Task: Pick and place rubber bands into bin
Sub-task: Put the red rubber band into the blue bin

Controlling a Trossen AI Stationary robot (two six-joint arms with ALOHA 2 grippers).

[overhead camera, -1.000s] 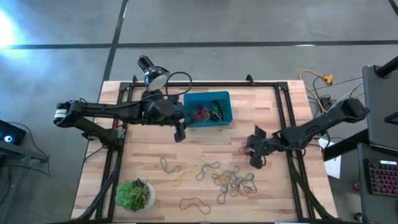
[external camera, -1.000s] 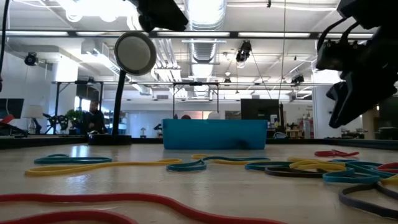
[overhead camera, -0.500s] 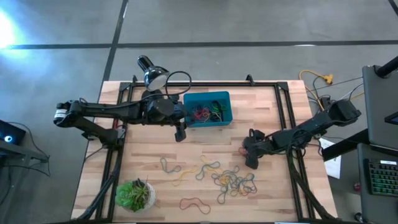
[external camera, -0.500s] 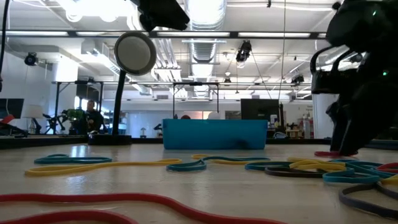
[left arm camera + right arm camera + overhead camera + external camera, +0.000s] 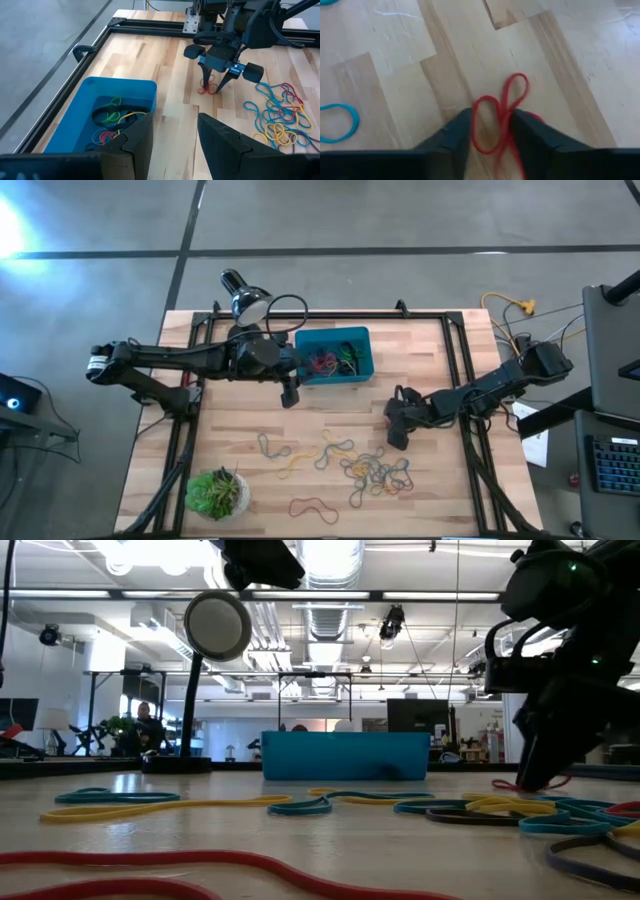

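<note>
So the right gripper (image 5: 214, 80) is down at the light wooden slatted tabletop (image 5: 330, 405), right-of-centre, with its two dark fingers straddling a twisted thin red rubber band (image 5: 499, 122) that lies flat on the wood. The fingers are apart with the band's loops between them; from the right wrist camera the red strands run right along the inner faces of both fingers, but I can't tell if it's actually pinched. The band looks folded into a figure-eight sort of shape.

The left gripper (image 5: 289, 392) hangs above the table just beside the near-left corner of the shallow rectangular teal-blue plastic bin (image 5: 364, 355), fingers spread with nothing between them. The bin sits toward the back middle of the table and already has a small tangle of red, yellow, green and black bands in it.

The rest of the loose coloured rubber bands (image 5: 376, 471) are scattered on the front half of the table, mostly one heap of blue, yellow and red ones near the right gripper, plus a few single loops further left and one red one at the front edge.

Also on the table: a little green potted plant (image 5: 217, 492) at the front-left corner and a black desk lamp with a round head (image 5: 246, 297) at the back left.
</note>
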